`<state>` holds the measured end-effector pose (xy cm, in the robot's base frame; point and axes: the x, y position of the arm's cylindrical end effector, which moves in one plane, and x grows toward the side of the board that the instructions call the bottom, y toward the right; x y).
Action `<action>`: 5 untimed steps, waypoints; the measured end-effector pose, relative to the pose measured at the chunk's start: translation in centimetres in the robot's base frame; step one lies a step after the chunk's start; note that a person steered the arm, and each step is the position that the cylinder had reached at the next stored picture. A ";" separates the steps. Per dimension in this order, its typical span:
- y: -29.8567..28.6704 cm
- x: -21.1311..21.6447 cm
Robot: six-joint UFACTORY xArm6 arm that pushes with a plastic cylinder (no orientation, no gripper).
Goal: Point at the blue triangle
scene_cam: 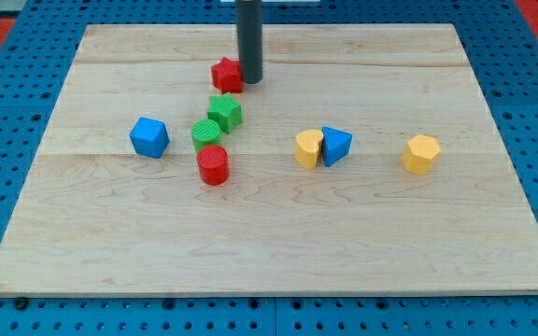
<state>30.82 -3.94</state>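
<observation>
Eight small blocks sit on a pale wooden table (269,233). Taking the blue triangle (335,146) as landmark: a yellow block (308,148) touches its left side, and a yellow hexagon (420,154) lies well to its right. Far to its left are a red cylinder (213,165), two green blocks (206,133) (224,112) and a blue cube (148,137). My tip (250,80) rests up and left of the triangle, well apart, against a red star (226,75). No claw is fitted; the rod grips nothing.

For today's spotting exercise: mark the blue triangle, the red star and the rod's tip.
blue triangle (336,146), camera view, front face.
red star (225,75), camera view, top face.
my tip (250,80), camera view, rod's very end.
</observation>
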 end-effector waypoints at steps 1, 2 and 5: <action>0.5 -0.1; 3.6 -0.7; 19.9 1.1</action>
<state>31.95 15.94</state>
